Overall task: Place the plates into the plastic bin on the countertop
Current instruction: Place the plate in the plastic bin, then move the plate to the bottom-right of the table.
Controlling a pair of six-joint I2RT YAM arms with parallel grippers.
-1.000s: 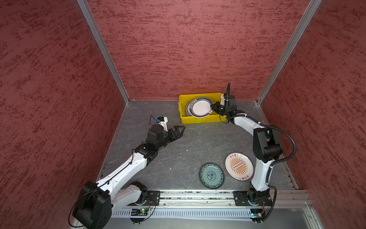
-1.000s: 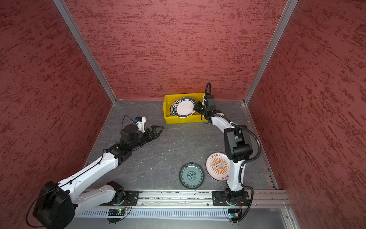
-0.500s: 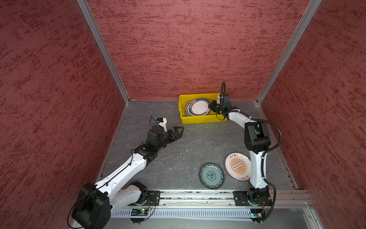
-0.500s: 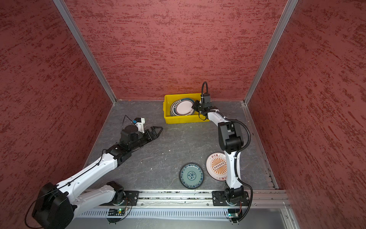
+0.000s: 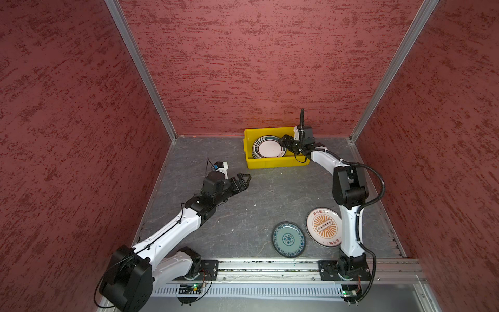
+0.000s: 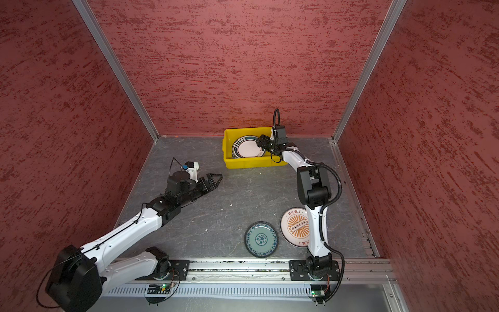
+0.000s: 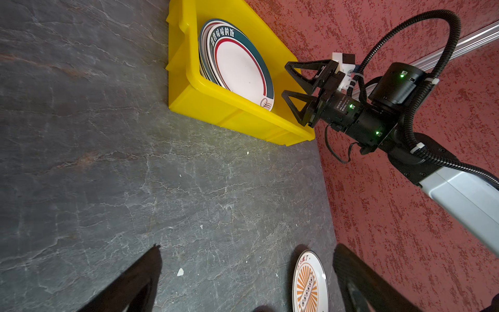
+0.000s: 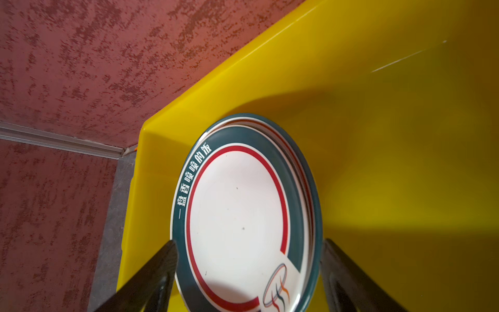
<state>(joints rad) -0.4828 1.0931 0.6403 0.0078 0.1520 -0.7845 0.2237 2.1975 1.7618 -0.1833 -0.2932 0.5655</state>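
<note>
The yellow plastic bin [image 5: 272,162] [image 6: 251,162] stands on the grey countertop [image 5: 256,205] against the back wall. Several plates are stacked at a tilt in its left half. The top plate [image 5: 268,147] [image 6: 248,148] [image 7: 240,67] [image 8: 237,221] is white with a teal rim and a red ring. My right gripper [image 5: 283,141] [image 7: 285,79] [image 8: 248,243] hangs open at that plate's right edge, gripping nothing. An orange sunburst plate [image 5: 322,227] [image 6: 295,227] [image 7: 309,283] and a teal-blue plate [image 5: 288,239] [image 6: 261,239] lie front right. My left gripper [image 5: 244,179] [image 7: 247,247] hovers open, empty, left of centre.
Red textured walls close in three sides. A metal rail [image 5: 270,266] carrying both arm bases runs along the front edge. The right arm's white lower link [image 5: 349,232] rises beside the orange plate and covers its right edge. Small white crumbs [image 7: 180,272] dot the counter.
My right gripper went from shut to open and let go of the teal-rimmed plate, which now rests on the stack in the bin. That arm shifted slightly left. The left arm stayed still.
</note>
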